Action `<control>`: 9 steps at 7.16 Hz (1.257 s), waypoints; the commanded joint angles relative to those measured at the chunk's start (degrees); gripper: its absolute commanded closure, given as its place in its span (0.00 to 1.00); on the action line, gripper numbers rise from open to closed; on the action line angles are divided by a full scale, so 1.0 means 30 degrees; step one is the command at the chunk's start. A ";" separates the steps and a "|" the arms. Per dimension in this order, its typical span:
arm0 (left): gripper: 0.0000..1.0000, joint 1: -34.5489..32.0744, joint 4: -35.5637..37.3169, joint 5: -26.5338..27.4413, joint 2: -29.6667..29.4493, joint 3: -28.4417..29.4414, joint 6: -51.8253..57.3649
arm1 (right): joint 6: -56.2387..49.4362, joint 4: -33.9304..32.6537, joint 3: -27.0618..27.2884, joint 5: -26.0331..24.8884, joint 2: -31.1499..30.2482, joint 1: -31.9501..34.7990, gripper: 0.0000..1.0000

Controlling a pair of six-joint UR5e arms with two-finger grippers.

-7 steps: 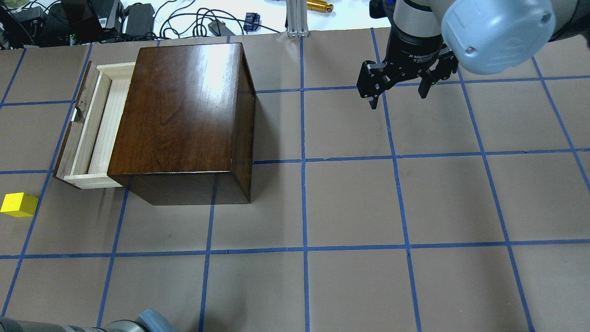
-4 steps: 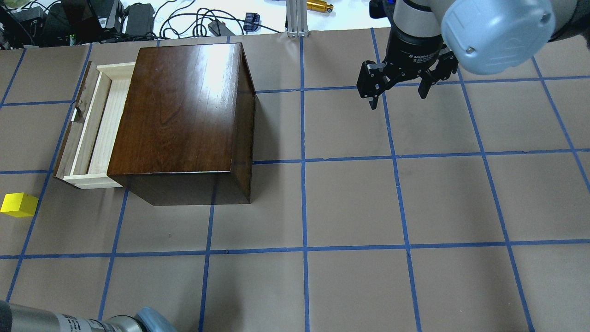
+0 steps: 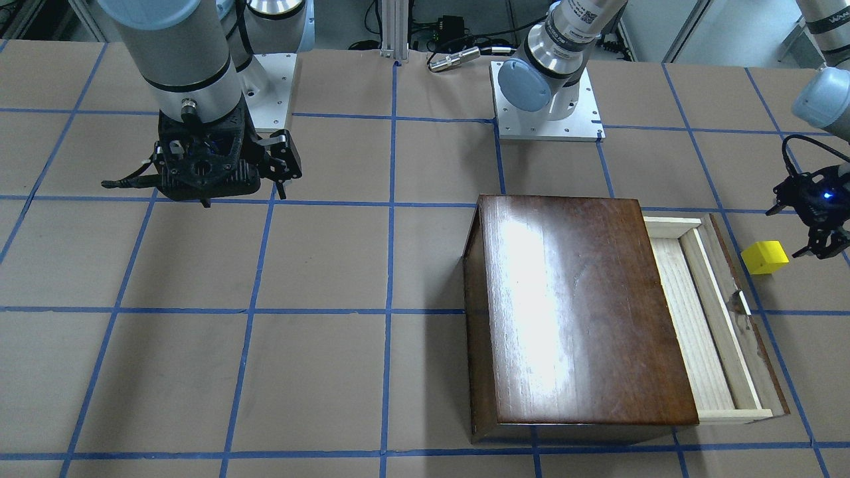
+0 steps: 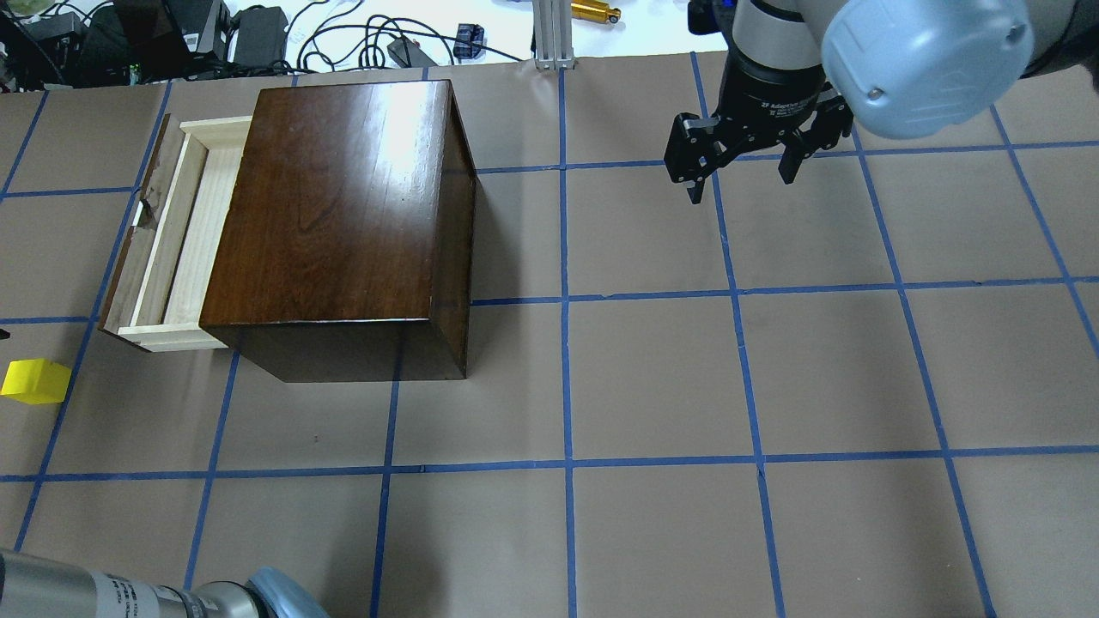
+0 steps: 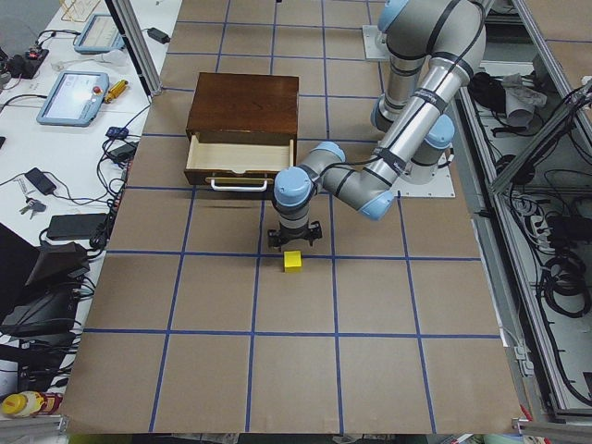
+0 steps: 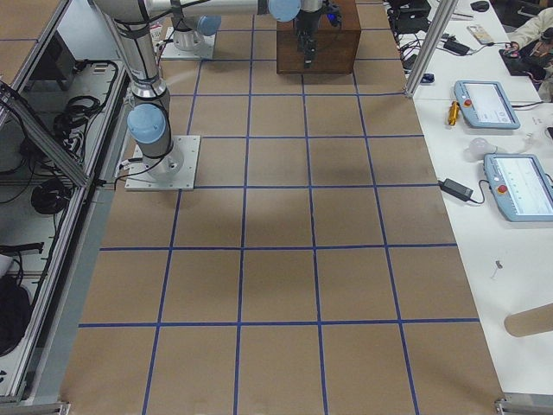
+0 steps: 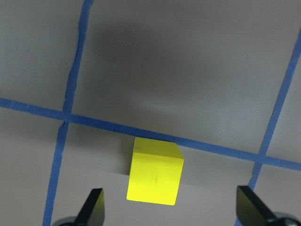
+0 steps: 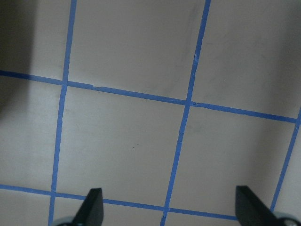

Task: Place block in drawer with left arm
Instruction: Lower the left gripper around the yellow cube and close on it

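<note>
Robotics lab — grid-taped table (image 4: pixel 652 378), teach pendants (image 6: pixel 488 102), cables (image 5: pixel 555 277)

light: bright, overhead | glare: box (image 4: pixel 403 112) top (white streak) | shadows: soft

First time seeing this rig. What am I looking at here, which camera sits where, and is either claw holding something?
Two robot arms work at a table covered in brown paper with blue tape lines; each ends in a two-finger claw. Two pictures look down, one from behind the robot, one facing it. Two look along the table from its ends. Two come from cameras on the wrists. On the table stand a dark wooden box with its drawer pulled open, and a small yellow block beside it. The left gripper hangs open above the block; the right gripper is open, far from the box. Nothing is held.
</note>
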 commanded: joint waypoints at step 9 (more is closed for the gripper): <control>0.00 0.0770 0.3143 -0.1222 -0.1960 -0.0940 0.2584 | 0.0025 0.0000 0.0000 -0.0002 -0.0001 0.0000 0.00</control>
